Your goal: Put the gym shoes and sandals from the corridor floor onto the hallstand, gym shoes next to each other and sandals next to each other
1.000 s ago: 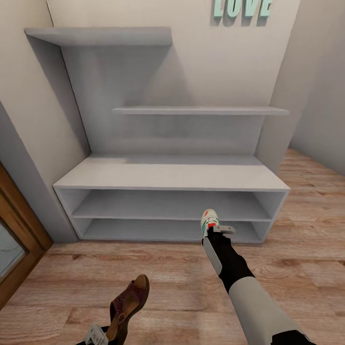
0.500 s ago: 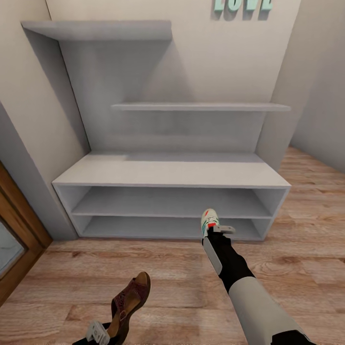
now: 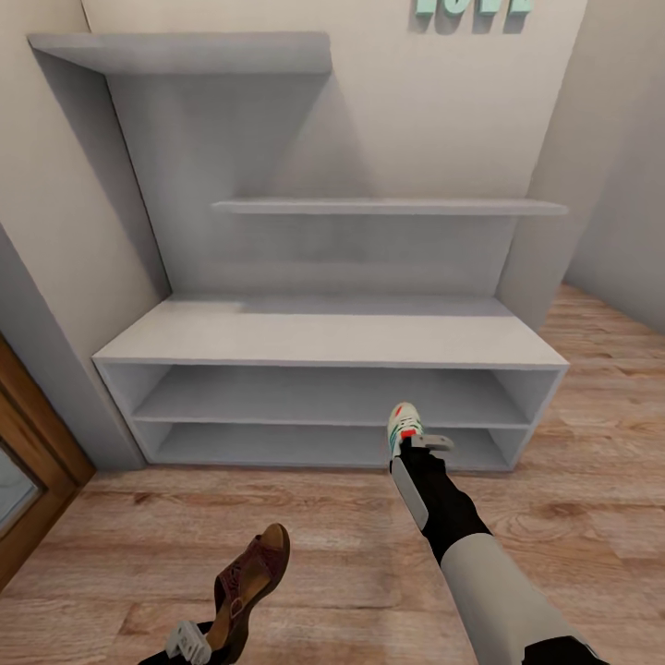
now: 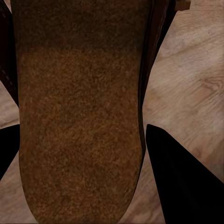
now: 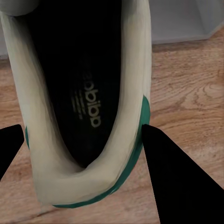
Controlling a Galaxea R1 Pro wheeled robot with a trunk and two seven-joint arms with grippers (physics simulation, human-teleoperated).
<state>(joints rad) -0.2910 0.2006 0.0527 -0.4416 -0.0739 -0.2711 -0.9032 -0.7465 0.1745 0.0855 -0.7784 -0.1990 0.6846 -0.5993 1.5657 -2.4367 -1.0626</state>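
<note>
Since a second ago the whole head view has shifted: hallstand [image 3: 332, 337] sits a bit wider and lower in frame, LOVE lettering [image 3: 473, 7] more cropped at the top, so camera move; arms and shoes keep their places in frame.

Left near: left gripper [image 3: 199, 644], black fingers closed on one sandal [image 3: 247, 586], dark brown strappy leather look, toe pointing far. Left wrist view: sandal [image 4: 79, 116] footbed is grainy tan-brown, rounded outline, lying between the two black fingers [image 4: 182, 182], one each side.

Far centre: hallstand is matte pale grey, boxy, flat top, two open tiers, two floating wall shelves above. All of its tiers bare.

Right of centre: right gripper [image 3: 417, 441] on a black and white arm, fingers clamped on one gym shoe [image 3: 404, 427], white with green and red-orange patches, held in front of the lower tier, above the corridor floor [image 3: 573, 517]. Right wrist view: gym shoe [image 5: 86, 102] has a cream-white rim, dark lining with printed logo, green heel edge, sitting between the black fingers [image 5: 179, 179].

Floor: light brown wood planks, visible grain.

Count: one sandal, one gym shoe, two grippers.
</note>
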